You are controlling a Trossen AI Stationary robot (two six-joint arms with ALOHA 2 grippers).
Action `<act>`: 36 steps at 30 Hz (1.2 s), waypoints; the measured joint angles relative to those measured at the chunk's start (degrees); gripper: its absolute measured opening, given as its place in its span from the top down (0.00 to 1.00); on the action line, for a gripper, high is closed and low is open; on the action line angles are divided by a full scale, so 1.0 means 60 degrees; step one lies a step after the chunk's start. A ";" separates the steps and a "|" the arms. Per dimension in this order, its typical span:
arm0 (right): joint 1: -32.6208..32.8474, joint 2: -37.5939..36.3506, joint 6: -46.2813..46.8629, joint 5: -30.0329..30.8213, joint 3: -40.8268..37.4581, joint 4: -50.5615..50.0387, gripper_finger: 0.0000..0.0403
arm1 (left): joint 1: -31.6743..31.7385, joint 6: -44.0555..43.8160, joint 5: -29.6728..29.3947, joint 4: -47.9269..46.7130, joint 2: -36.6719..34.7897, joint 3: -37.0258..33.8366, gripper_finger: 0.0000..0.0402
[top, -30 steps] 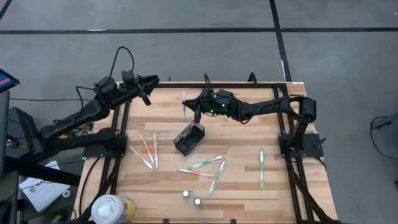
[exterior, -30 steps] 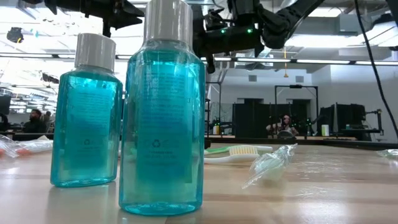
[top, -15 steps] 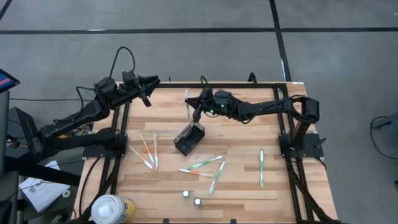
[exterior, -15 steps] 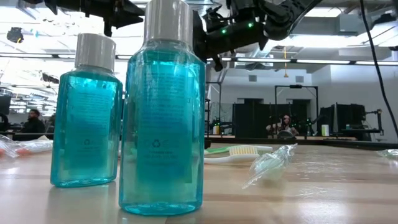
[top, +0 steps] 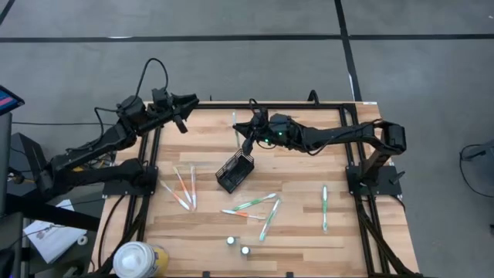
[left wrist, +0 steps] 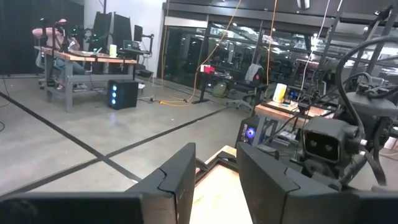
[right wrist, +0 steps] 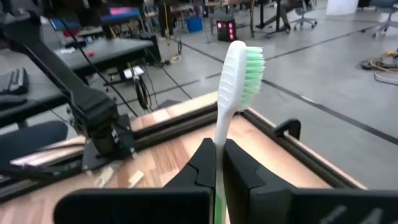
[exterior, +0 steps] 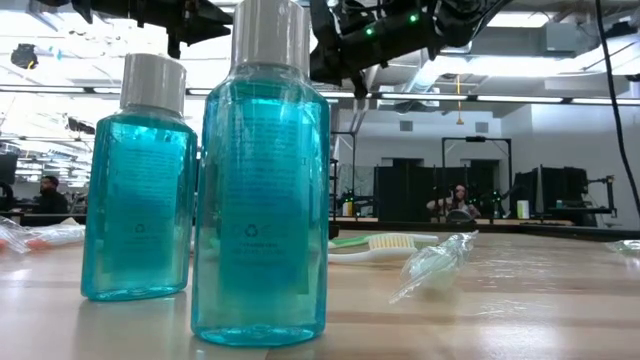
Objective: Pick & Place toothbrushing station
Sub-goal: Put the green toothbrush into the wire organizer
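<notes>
Overhead camera straight down, low camera level across table (top: 309,224), wrist cameras forward.

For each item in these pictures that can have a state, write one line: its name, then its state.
Right gripper: shut on the green toothbrush, above the table.
Left gripper: open, empty, at the table's far left corner.
Mesh holder: tipped over, empty.
Two mouthwash bottles: upright, capped.
Other toothbrushes: lying flat.

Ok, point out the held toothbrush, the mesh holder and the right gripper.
green-bristled toothbrush (right wrist: 239,68), right wrist view, on its head.
black wire-mesh holder (top: 235,171), high view, on its mesh body.
right gripper (right wrist: 219,163), right wrist view, between fingertips.
</notes>
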 joint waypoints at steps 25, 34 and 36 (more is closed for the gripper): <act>0.0447 0.0127 0.0288 0.0852 -0.1514 0.1805 1.00 | 0.0000 0.0271 0.0064 -0.0011 0.0000 0.0000 0.72; 0.0451 0.0585 0.0134 0.0974 -0.2342 0.3875 1.00 | -0.0004 0.0774 0.0073 -0.0009 0.0000 0.0000 0.72; 0.0451 0.0878 0.0099 0.0976 -0.2334 0.4344 1.00 | -0.0004 0.0796 0.0075 -0.0011 0.0000 0.0000 0.72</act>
